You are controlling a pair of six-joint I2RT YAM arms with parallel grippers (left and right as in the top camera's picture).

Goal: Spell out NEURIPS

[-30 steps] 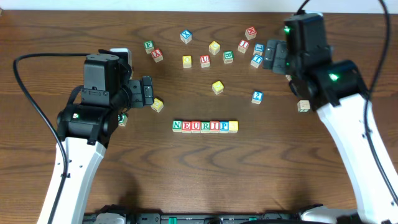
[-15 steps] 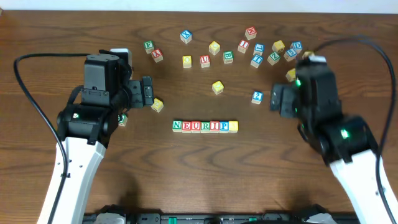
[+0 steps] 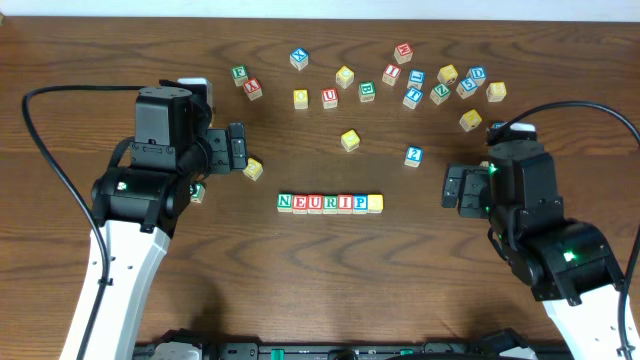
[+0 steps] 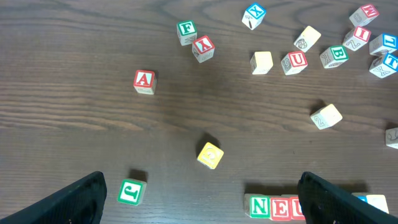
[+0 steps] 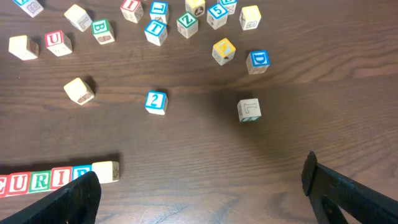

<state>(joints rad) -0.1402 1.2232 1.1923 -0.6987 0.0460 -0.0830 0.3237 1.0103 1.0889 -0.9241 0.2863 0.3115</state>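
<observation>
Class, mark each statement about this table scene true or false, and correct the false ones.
1. The row of cubes holds seven cubes side by side. True.
2. The right gripper grips a cube. False: its jaws stand open with nothing between them.
3. The blue 2 cube lies apart from the row. True.
4. The red A cube is part of the row. False: it lies alone, away from the row.
5. The left gripper is shut. False: it is open and empty.
</observation>
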